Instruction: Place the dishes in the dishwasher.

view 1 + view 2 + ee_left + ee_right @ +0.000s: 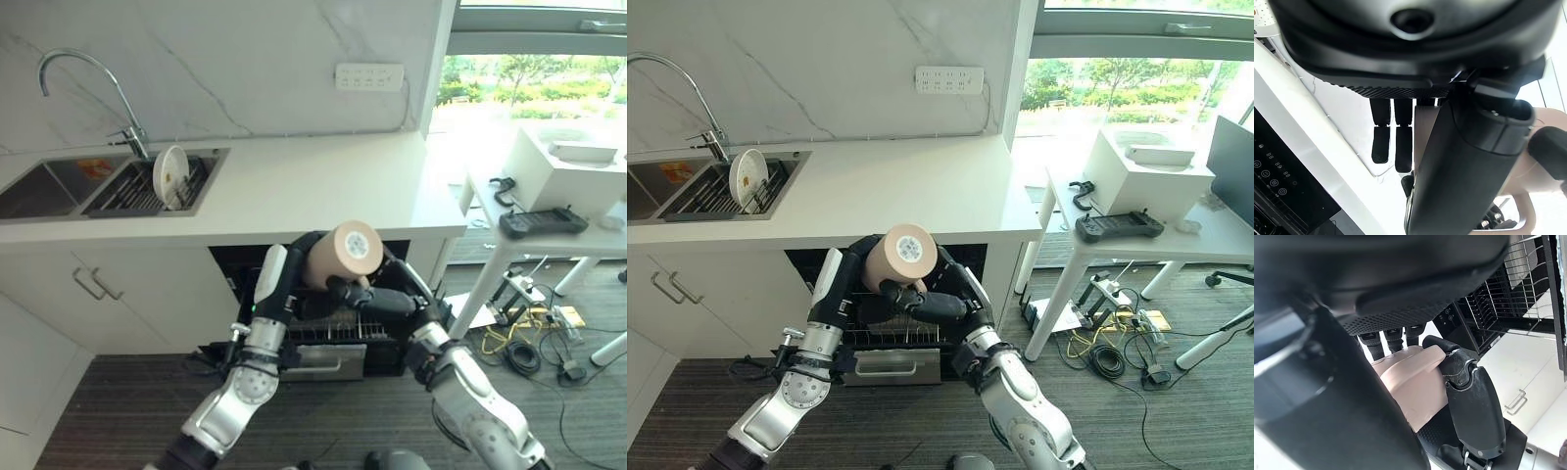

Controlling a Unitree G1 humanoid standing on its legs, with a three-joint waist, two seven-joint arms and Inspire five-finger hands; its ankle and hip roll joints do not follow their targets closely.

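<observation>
— At the far left of the counter, what sits in the sink [59,186]?

— A white plate [169,174] stands on edge in the dark rack [132,191] in the sink's right basin, just below the curved tap [93,83]. It is well apart from both hands.

— And the beige mug [343,255]?

— It is held up in front of the open dishwasher [323,328], below the counter's [313,186] front edge, tipped on its side so that its round base faces the head camera. Both hands meet at it.

— What is the left hand [862,269] doing?

— Its arm rises from the lower left, forearm steep, and the hand reaches in against the mug's left side. In its wrist view the fingers [1396,139] hang nearly straight and the thumb lies alongside the mug's beige wall; I cannot tell whether it grips or merely rests against it.

— The right hand [364,294]?

— It is still open against the mug. Its arm comes from the lower right, bent at the elbow, the hand under and beside the mug. Its wrist view shows fingers [1386,340] nearly straight on one side of the beige body and the thumb on the other.

— Below them?

— The dishwasher's wire basket [887,338] is pulled out under the mug.

— Farther right?

— A white table [549,211] by the window carries a white box [568,166] and a black controller [542,222].
</observation>
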